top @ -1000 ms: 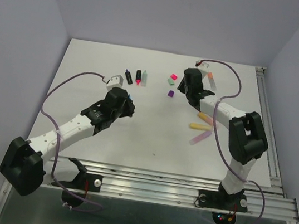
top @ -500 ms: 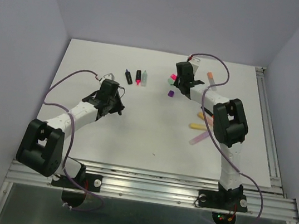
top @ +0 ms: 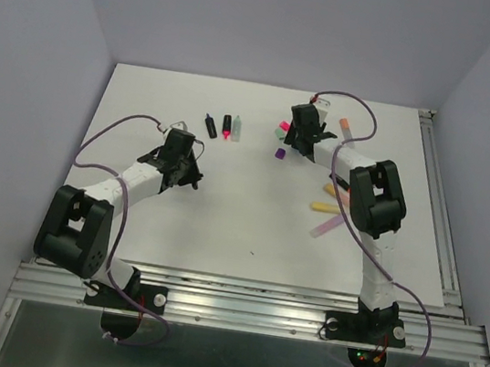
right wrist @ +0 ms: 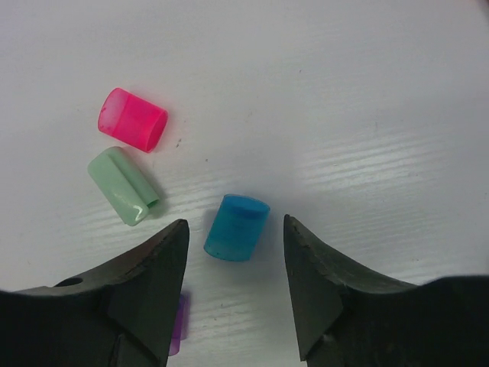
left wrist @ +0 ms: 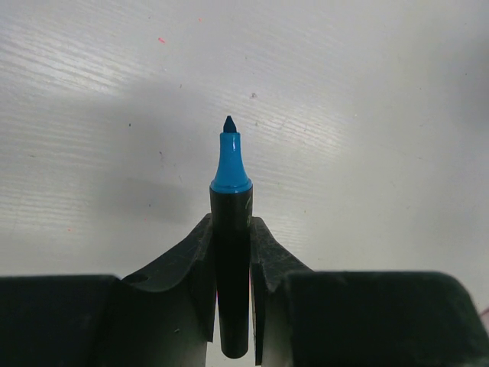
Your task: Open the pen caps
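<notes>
My left gripper (left wrist: 231, 222) is shut on a black-barrelled pen (left wrist: 231, 260) whose bare blue tip (left wrist: 229, 157) points away over the table; in the top view this gripper (top: 180, 166) hovers left of centre. My right gripper (right wrist: 235, 222) stands open just above the table, with a blue cap (right wrist: 237, 228) lying loose between its jaws and touching neither. A pink cap (right wrist: 133, 120), a green cap (right wrist: 122, 186) and a purple cap (right wrist: 178, 325) lie close by. From above, the right gripper (top: 300, 136) sits beside the pink cap (top: 284, 125) and purple cap (top: 280, 153).
Three pens lie at the back centre: two black ones (top: 210, 126) (top: 227, 126) and a pale green one (top: 237, 128). An orange-ended pen (top: 344, 125), two yellow ones (top: 330, 191) (top: 327, 208) and a lilac one (top: 325, 228) lie along the right arm.
The right jaws have spread and let the blue cap drop onto the table beside the other caps. The left arm drew back to the left with its pen, then slowed.
</notes>
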You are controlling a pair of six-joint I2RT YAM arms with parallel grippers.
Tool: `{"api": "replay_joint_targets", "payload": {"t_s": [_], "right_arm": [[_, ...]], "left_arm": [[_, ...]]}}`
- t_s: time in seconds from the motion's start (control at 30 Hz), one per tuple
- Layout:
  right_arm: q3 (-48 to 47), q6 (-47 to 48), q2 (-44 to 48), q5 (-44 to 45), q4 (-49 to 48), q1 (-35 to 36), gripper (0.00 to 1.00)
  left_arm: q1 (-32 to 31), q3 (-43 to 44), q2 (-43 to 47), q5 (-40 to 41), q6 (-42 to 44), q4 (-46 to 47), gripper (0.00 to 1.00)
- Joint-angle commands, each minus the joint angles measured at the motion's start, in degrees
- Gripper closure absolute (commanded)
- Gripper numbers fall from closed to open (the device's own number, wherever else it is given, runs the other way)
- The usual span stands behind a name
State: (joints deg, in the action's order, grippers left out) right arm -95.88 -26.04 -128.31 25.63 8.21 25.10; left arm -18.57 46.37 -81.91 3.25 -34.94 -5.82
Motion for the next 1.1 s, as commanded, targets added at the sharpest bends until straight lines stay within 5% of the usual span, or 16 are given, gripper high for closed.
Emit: {"api": "replay_joint_targets", "payload": {"t_s": [0.0, 0.23, 0.5, 0.67, 0.87, 1.07], "right_arm": [[-4.14, 0.99, 1.13, -1.02, 1.2, -0.14, 0.38], [-2.22, 0.64, 7.54, -2.16, 2.78, -0.23, 0.0], [19.81, -8.4, 34.29, 3.38, 5.42, -0.05, 0.0], [46.54, -12.8, 52.7, 0.04, -0.91, -0.14, 0.0], [59.11, -18.7, 69.04, -3.2, -1.86, -0.05, 0.0], [62.48, -19.13, 73.9, -5.41, -0.39, 0.03, 0.0]], "left_arm": [[0.64, 4.34, -0.09, -0.26, 2.07, 1.43, 1.0], [1.08, 8.56, -3.6, 0.52, 3.21, 2.22, 1.0], [1.78, 22.94, -14.41, 4.39, 5.49, -0.06, 1.0], [3.71, 32.72, -23.38, 7.82, 7.25, -5.77, 1.0], [6.17, 36.94, -27.6, 7.21, 8.22, -6.48, 1.0], [7.67, 44.06, -33.66, 7.31, 9.63, -8.41, 1.0]]}}
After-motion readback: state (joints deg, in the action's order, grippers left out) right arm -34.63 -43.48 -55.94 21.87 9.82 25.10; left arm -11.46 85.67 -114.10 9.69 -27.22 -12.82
